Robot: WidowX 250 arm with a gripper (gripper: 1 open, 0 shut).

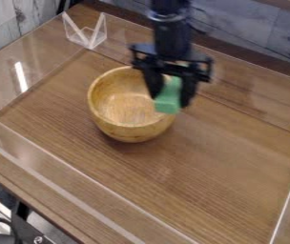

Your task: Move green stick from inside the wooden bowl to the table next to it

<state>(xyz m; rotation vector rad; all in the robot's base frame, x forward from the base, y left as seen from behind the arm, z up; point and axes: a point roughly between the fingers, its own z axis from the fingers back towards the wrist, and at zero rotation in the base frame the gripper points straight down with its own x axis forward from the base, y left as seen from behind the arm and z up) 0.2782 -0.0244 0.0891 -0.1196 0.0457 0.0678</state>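
One arm, end effector (170, 94) pointing straight down, fingers clamped on the green stick (168, 96). Stick held tilted in the air, clear of the wooden bowl (125, 108), hanging over the bowl's right rim and the tabletop (198, 181) just beside it. Bowl upright, hollow showing bare pale grain. Clear acrylic walls (20, 67) along the tabletop's edges.

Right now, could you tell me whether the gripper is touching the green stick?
Touching. The camera view shows the gripper shut on the green stick, holding it above the wooden bowl's right rim.
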